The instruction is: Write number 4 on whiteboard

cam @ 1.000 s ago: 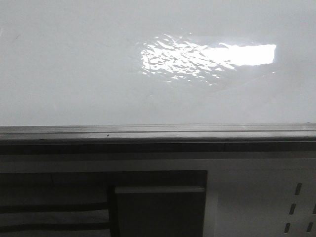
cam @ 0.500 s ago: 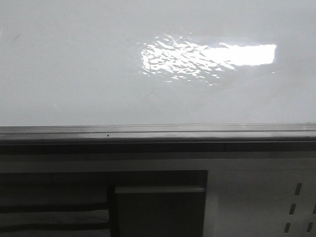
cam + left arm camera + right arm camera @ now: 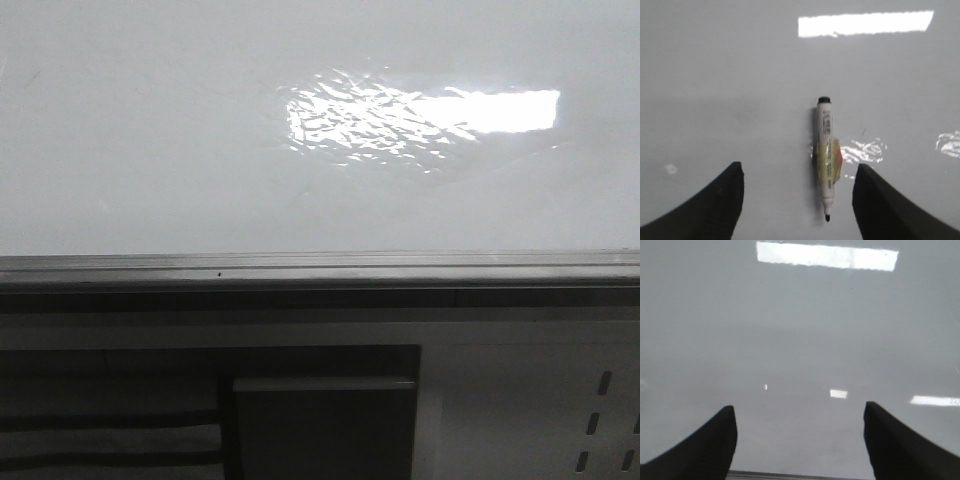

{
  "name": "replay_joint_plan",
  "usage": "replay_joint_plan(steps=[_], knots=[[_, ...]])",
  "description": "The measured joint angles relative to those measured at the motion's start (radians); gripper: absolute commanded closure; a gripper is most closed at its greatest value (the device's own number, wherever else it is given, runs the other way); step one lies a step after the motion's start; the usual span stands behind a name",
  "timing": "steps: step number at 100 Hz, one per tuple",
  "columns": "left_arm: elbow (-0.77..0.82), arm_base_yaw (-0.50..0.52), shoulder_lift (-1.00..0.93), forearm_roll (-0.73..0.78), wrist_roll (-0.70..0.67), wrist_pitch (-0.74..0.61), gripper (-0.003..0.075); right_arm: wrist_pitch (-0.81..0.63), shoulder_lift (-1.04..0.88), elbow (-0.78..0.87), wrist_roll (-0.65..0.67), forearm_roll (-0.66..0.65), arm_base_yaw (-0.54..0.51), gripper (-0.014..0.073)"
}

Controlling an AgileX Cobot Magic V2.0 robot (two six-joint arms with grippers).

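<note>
Lying flat on the large glossy white whiteboard (image 3: 730, 90), between the two dark fingers of the left claw (image 3: 797, 200): a white-barrelled marker pen (image 3: 825, 155) with a band of yellowish tape (image 3: 828, 160) around its middle. Sitting uncapped, the black writing tip (image 3: 827, 218) pointing toward the claw and the black butt end (image 3: 824, 100) pointing away, so the long axis running straight out from the claw, crosswise to the line the fingers would be closing along. Resting nearer the finger on the tape's reddish side than the other, touching neither. Spreading wide, that left claw, pinching nothing.

Hovering likewise over bare board: the right claw (image 3: 800, 440), fingers (image 3: 705, 450) also spread wide and empty, with no marker in its view; so the left arm judged the nearer one for the pickup. Just by the right claw, a strip of the grey metal rail edge (image 3: 790, 474) of the whiteboard showing.

Nothing standing between the left claw and the marker; only small wet-looking glints (image 3: 865, 150) beside the tape. Beyond the marker, a bright rectangular light glare (image 3: 865, 23) on the board.

Not yet appearing anywhere: the number 4, with the board showing blank in all three views. In the front view, neither claw in sight; the rail and, below it, a white perforated panel (image 3: 560, 400) lying closer than the board.
</note>
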Motion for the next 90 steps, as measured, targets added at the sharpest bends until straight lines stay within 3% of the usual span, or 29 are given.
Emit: replay_joint_plan(steps=[13, 43, 67, 90], knots=[[0.002, -0.039, 0.115, 0.0, 0.05, 0.007, 0.0267, 0.0, 0.0, 0.0, 0.002, 0.009, 0.0, 0.0115], [0.002, -0.123, 0.412, -0.004, 0.066, -0.074, 0.0288, 0.0, 0.0, 0.0, 0.002, 0.019, 0.0, 0.0115], [0.002, -0.125, 0.541, -0.004, 0.068, -0.219, 0.0383, 0.0, 0.0, 0.0, 0.002, 0.019, 0.0, 0.0115], [0.002, -0.125, 0.602, -0.008, 0.068, -0.266, 0.0467, 0.0, 0.0, 0.0, 0.002, 0.021, 0.0, 0.0115]])
